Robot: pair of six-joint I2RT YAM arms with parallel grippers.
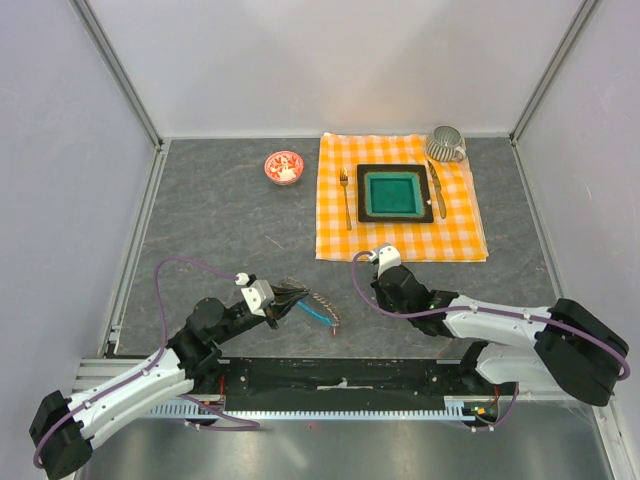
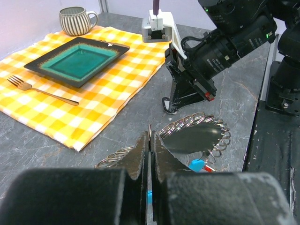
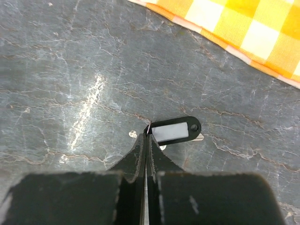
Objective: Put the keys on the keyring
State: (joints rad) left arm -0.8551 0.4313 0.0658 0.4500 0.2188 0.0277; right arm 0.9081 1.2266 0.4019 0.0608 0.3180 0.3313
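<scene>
The keyring point(image 1: 322, 303), a thin grey coiled wire loop point(image 2: 220, 133), is held up in the air over the slate table in front of the left arm. My left gripper point(image 1: 287, 298) is shut on its wire point(image 2: 150, 136). A blue tag point(image 2: 197, 165) and a red tag point(image 2: 209, 161) sit by the coil. To the right, my right gripper point(image 1: 380, 297) points down at the table. It is shut point(image 3: 147, 133) on the small ring of a key with a black, white-labelled tag point(image 3: 176, 131). The key's metal blade point(image 3: 199, 138) peeks from under the tag.
An orange checked cloth point(image 1: 335, 230) lies just beyond the right gripper. It carries a teal plate point(image 1: 395, 193), a fork point(image 1: 346, 195), a knife point(image 1: 437, 190) and a striped mug point(image 1: 445, 145). A red-and-white bowl point(image 1: 283, 167) stands at the back. Walls enclose the table.
</scene>
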